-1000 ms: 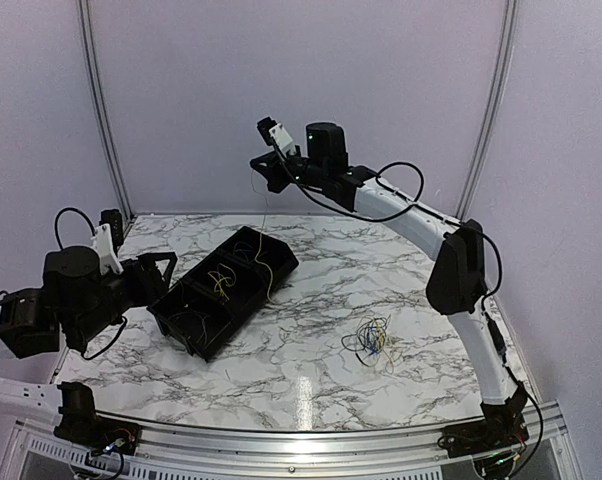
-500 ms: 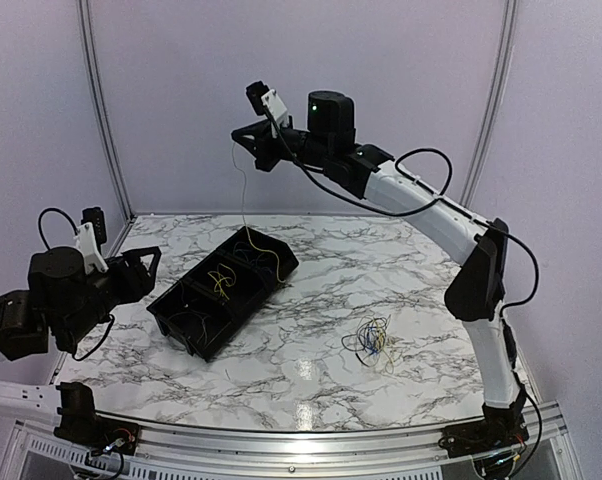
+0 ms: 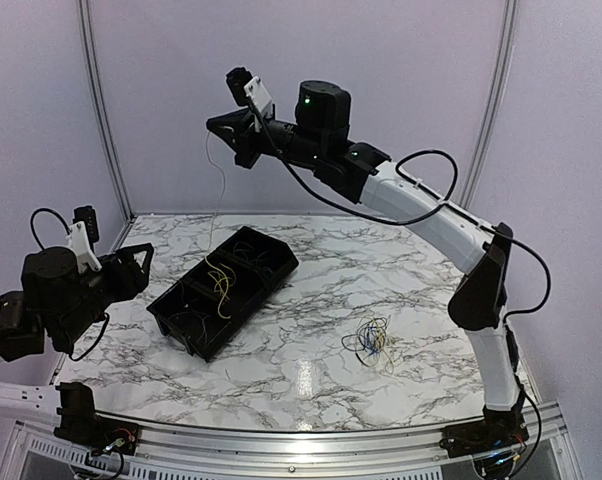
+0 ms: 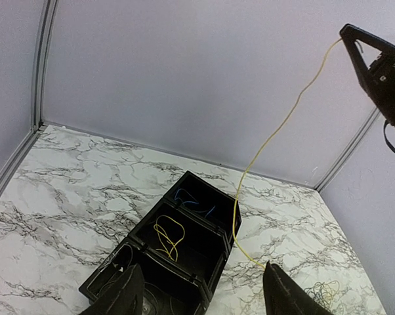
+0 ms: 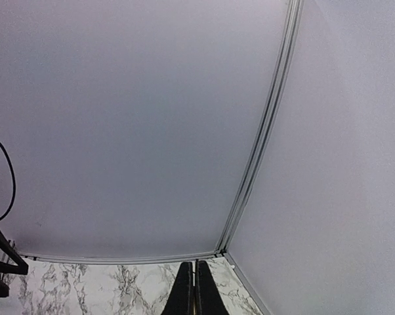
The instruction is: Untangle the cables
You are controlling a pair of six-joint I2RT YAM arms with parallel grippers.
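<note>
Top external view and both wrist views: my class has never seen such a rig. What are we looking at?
The left arm and right arm are robot limbs bolted at the near edge of a marble table. The top view looks down from behind them; each wrist view looks out past that arm's own fingers. On the table sit a black compartment tray with loose wires inside and a wire tangle. The right gripper, raised high, is shut on a yellow wire. The left gripper is open, empty.

No legible text, label, brand, number or sign can be read in any view, whether on the right gripper [image 3: 213, 124], the left gripper [image 4: 203, 290], the black tray [image 3: 195, 346], the marble table [image 3: 381, 268] or the walls [image 3: 381, 60].
</note>
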